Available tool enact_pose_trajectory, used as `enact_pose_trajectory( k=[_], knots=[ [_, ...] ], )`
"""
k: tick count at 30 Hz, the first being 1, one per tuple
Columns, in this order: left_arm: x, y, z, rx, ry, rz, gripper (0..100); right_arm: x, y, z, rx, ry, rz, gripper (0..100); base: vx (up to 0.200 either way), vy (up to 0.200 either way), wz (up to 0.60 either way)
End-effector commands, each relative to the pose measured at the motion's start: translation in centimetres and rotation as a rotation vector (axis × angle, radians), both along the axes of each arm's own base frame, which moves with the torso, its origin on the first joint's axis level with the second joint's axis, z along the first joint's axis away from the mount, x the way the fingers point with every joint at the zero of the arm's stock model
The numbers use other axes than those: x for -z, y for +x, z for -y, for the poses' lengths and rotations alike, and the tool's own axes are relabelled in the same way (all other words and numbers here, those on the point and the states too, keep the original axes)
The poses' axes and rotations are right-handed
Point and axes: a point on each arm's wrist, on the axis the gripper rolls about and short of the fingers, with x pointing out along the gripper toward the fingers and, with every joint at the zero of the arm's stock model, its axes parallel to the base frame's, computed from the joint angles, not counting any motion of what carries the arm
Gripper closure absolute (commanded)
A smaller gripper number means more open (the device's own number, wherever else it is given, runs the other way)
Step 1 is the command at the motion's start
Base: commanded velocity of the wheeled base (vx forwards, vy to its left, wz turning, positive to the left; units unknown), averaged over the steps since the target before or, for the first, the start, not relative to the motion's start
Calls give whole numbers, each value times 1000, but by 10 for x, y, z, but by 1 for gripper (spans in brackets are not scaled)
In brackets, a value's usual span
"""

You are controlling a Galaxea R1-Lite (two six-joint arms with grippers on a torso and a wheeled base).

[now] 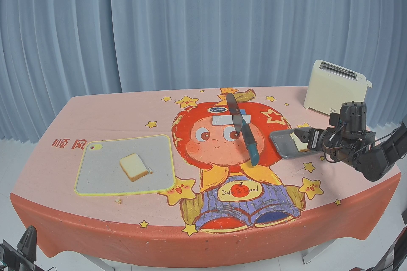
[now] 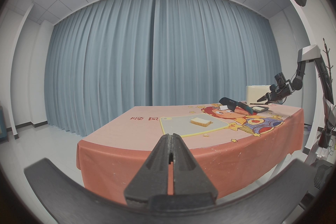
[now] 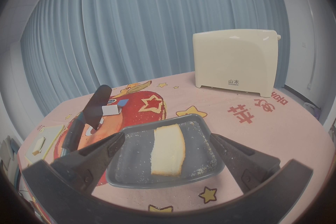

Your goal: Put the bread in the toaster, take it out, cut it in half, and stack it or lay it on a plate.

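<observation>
While the left gripper (image 2: 170, 137) is closed on nothing, the right gripper (image 3: 166, 139) is spread wide beside the plate (image 3: 133, 154) bearing a bread half (image 3: 168, 151).

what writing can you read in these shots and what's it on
"顺风", red, on the tablecloth beside the cutting board.
"Safe & Sound", on the tablecloth's apple badge.
The blue oval label above the cartoon face: too small to read.
On the toaster: small dark maker's mark, two characters, brand left unquoted.
More red characters by the toaster: tilted, unsure.
</observation>
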Motion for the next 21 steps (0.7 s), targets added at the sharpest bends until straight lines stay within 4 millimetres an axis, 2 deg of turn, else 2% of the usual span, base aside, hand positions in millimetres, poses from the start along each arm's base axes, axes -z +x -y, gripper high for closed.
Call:
enact_pose_trajectory(
  k=[1, 5, 11, 21],
  knots=[
    [5, 0, 0, 0, 0, -1, 100, -29, -16, 1, -9, 20, 84, 0, 0, 0, 0],
    [5, 0, 0, 0, 0, -1, 100, -49, -31, -4, -37, 33, 135, 0, 0, 0, 0],
    [5, 0, 0, 0, 0, -1, 100, -59, -44, -8, -56, 21, 174, 0, 0, 0, 0],
    [5, 0, 0, 0, -3, -2, 100, -58, -52, -7, -64, -27, 175, 0, 0, 0, 0]
  ],
)
